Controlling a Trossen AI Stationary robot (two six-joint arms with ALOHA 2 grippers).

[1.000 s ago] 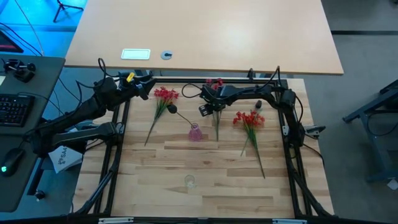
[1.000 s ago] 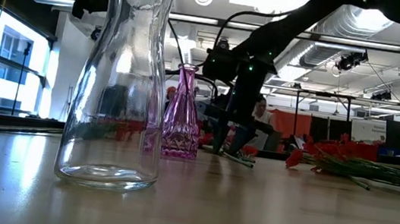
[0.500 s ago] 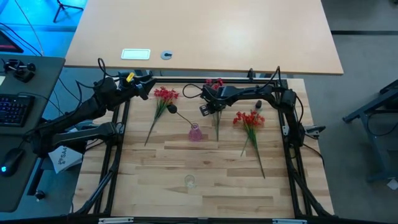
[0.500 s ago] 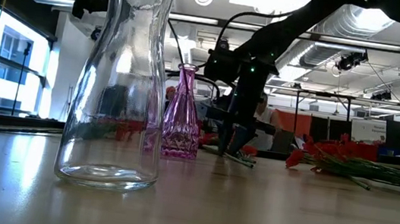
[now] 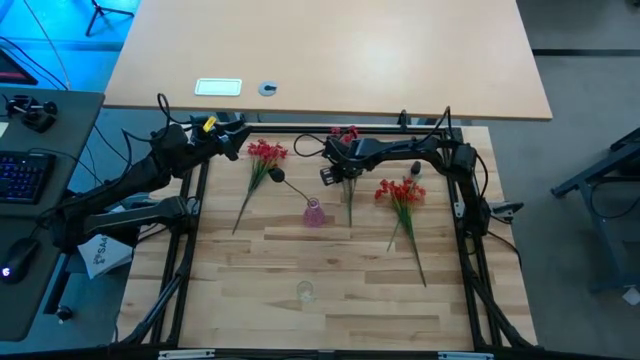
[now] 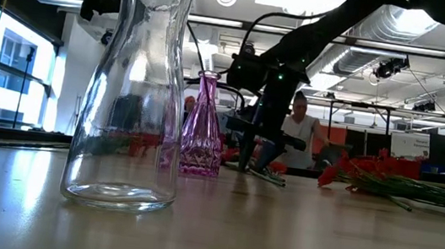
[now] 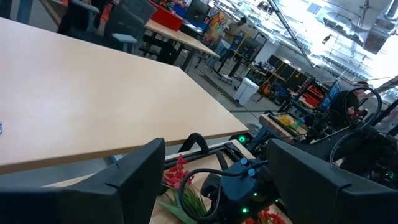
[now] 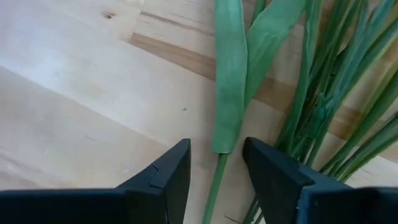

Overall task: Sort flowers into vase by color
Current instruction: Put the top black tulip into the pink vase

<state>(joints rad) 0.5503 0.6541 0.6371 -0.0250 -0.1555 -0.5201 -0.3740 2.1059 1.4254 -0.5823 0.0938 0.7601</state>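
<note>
In the high view, a red bunch lies at the far left. A second red bunch lies in the middle, and its stem runs toward the near edge. A third red bunch lies on the right. A dark-headed flower has a stem that runs to the pink vase. The clear vase stands near the front. My right gripper hangs low over the middle bunch. It is open, with its fingers on either side of a green leaf and thin stem. My left gripper waits open at the far left.
The pink vase stands just left of my right gripper in the low view, and the clear vase is close to the camera. More green stems lie beside the leaf. The black frame rail borders the far edge. A person shows in the room behind.
Both arms have kept still. A person in the room behind the table now stands more upright to the right of my right gripper.
</note>
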